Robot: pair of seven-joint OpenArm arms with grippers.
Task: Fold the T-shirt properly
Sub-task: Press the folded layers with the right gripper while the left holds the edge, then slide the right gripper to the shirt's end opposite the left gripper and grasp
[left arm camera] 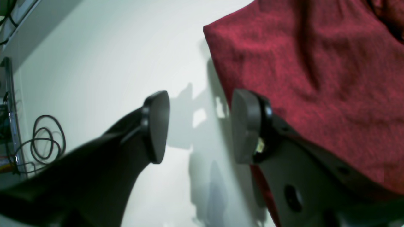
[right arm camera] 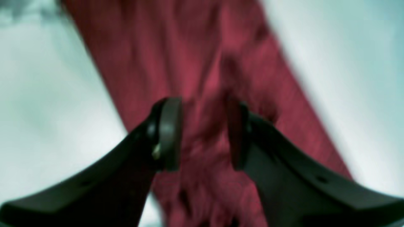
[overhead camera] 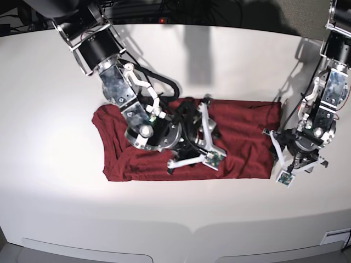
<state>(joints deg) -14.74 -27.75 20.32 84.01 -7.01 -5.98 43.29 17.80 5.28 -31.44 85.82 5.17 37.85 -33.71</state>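
While we scan across the white table (overhead camera: 49,82), we see the T-shirt (overhead camera: 241,131) spread flat at centre, right gripper (right arm camera: 203,135) above its middle, jaws parted, grasping nothing, left gripper (left arm camera: 199,126) at three o'clock, released, over bare table beside the hem

Soft, wrinkly cloth T-shirt (overhead camera: 241,137) (matt) on smooth white table (overhead camera: 49,82)
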